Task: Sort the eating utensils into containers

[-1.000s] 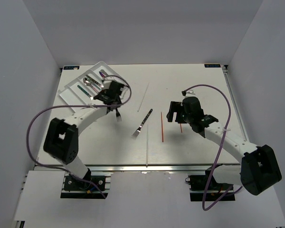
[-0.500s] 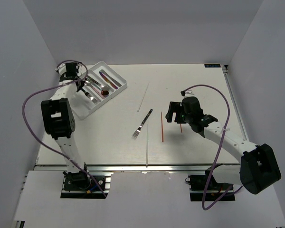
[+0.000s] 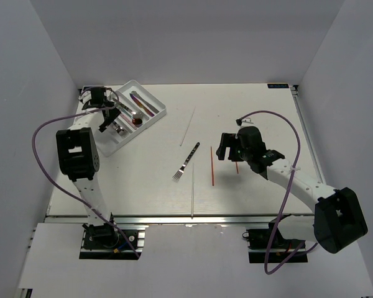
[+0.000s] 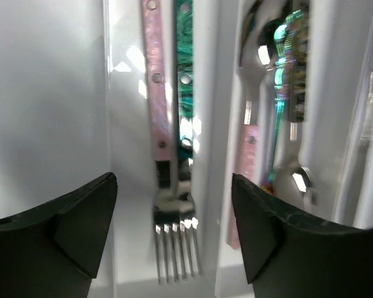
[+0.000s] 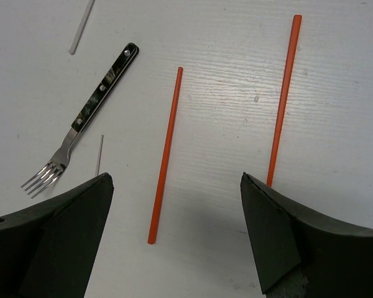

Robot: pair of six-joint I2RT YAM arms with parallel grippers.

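The white tray point(image 3: 161, 113) sits at the far left of the table, its long containers holding several utensils. My left gripper point(image 3: 107, 120) hovers open over one container point(image 4: 129, 186). Below its spread jaws a pink-handled fork point(image 4: 169, 124) lies free in that container. The neighbouring container holds shiny spoons point(image 4: 280, 93). My right gripper point(image 3: 226, 149) is open and empty above the table, near two red sticks point(image 5: 166, 155) point(image 5: 283, 99). A dark-handled fork point(image 3: 186, 161) point(image 5: 93, 112) lies mid-table.
A thin white stick point(image 3: 188, 126) point(image 5: 81, 28) lies behind the dark-handled fork, and another thin pale stick point(image 3: 193, 195) lies toward the front edge. White walls enclose the table on three sides. The right arm's purple cable point(image 3: 280, 118) loops over the right side.
The left arm swung from beside the tray to over it. Its gripper opened, and the fork it carried now lies in a compartment. The right arm has not moved.
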